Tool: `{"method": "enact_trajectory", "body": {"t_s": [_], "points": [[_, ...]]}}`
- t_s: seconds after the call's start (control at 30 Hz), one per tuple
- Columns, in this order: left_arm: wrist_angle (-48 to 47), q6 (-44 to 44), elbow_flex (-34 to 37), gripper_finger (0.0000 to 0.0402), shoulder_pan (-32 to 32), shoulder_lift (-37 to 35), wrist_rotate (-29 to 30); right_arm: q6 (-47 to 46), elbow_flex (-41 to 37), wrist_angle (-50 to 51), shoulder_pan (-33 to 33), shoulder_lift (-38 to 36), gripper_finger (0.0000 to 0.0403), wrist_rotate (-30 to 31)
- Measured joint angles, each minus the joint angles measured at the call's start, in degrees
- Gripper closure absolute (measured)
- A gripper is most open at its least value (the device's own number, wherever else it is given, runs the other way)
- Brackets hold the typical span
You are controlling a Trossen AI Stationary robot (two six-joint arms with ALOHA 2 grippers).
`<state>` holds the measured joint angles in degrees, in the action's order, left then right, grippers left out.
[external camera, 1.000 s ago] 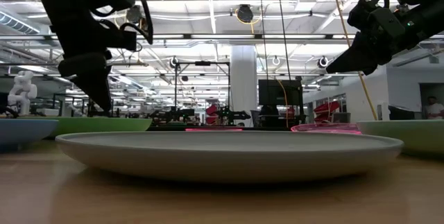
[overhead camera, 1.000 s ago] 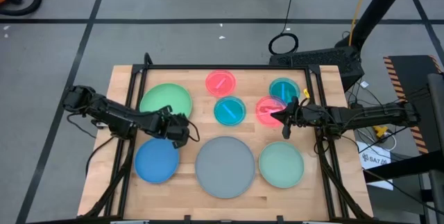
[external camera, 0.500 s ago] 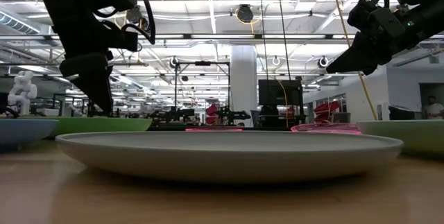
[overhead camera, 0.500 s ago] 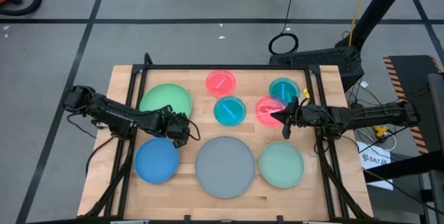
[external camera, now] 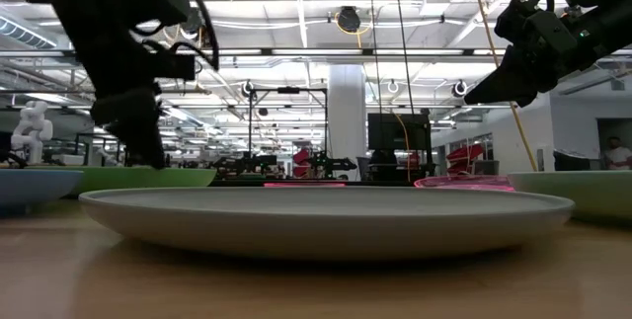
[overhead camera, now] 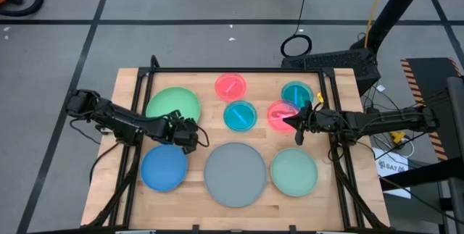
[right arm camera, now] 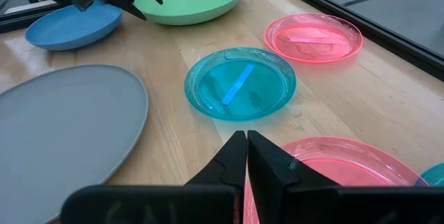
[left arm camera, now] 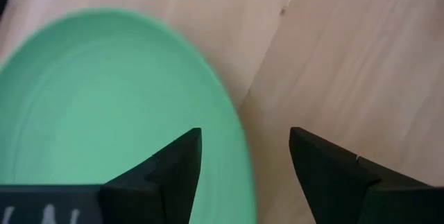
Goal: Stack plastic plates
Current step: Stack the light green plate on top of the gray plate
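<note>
Left gripper (left arm camera: 244,156) is open, its fingers straddling the near rim of the green plate (overhead camera: 172,105). Right gripper (right arm camera: 246,156) is closed, empty, above the near pink plate (overhead camera: 281,115).

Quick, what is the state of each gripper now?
Left gripper: jaws open, astride the green plate rim.
Right gripper: jaws closed, holding nothing.

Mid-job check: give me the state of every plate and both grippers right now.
Grey plate: flat on table, nothing on it.
Green plate: on table, unstacked, its rim between the left gripper's fingers.
Blue plate: on table, unstacked.
Pale green plate: on table, unstacked.
Pink plates: apart, unstacked.
Teal plates: apart, unstacked.
Left gripper: open.
Right gripper: shut, empty.
</note>
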<state>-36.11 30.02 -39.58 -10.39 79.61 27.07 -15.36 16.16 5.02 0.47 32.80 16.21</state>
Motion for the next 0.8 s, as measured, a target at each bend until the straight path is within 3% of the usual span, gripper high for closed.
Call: {"method": "enact_trajectory", "body": {"t_s": [0.4,0.57,0.8], "points": [[3.5,2.2,6.7,0.0187,0.0,0.0,1.6,0.0,0.0,0.0,0.0,0.0,0.0392,0.0],[3.5,2.2,6.7,0.0249,0.0,0.0,1.6,0.0,0.0,0.0,0.0,0.0,0.0392,0.0],[3.4,2.2,6.7,0.0367,-0.3,0.0,1.9,0.0,0.0,0.0,0.0,0.0,0.0392,0.0]]}}
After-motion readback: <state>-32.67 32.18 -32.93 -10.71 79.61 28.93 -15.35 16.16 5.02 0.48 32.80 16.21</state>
